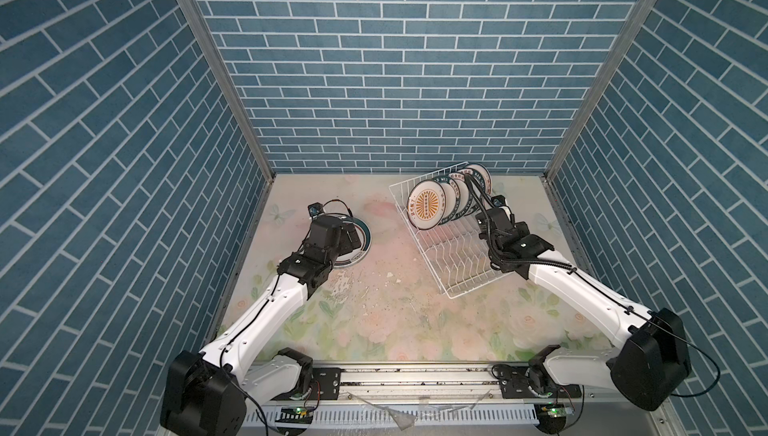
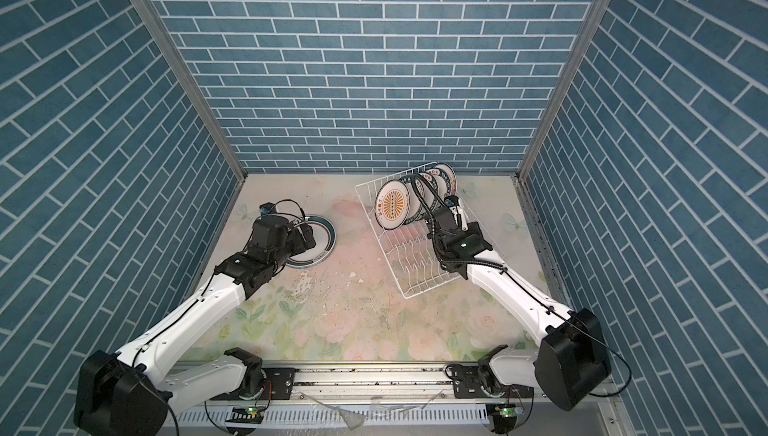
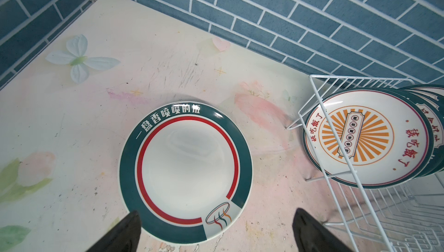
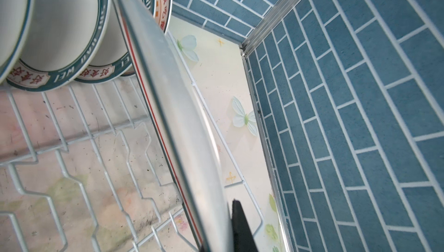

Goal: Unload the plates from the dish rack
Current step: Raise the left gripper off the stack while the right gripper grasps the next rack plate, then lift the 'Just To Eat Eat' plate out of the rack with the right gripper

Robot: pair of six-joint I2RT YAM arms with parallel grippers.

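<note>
One plate [image 3: 187, 166] with a dark green rim and a red ring lies flat, face up, on the table's left side [image 1: 365, 242] [image 2: 328, 238]. My left gripper [image 3: 216, 214] hovers well above its near edge, open and holding nothing [image 1: 352, 237]. At the back right is the dish rack [image 1: 457, 263] [image 2: 411, 263] [image 3: 360, 77], where several plates stand on edge. The front one shows an orange sunburst [image 1: 428, 205] [image 2: 392, 204] [image 3: 355, 138]. My right gripper [image 4: 221, 229] [image 1: 496, 205] is shut on the rim of a plate [image 4: 177, 109], seen edge-on over the rack's right side. Its other finger is hidden.
Blue brick-pattern walls [image 1: 395, 80] enclose the floral table [image 1: 395, 309] on three sides. The right wall [image 4: 360, 118] runs close beside the rack. The near half of the rack holds only bare prongs [image 4: 79, 140]. A metal rail [image 1: 415, 375] runs along the front edge.
</note>
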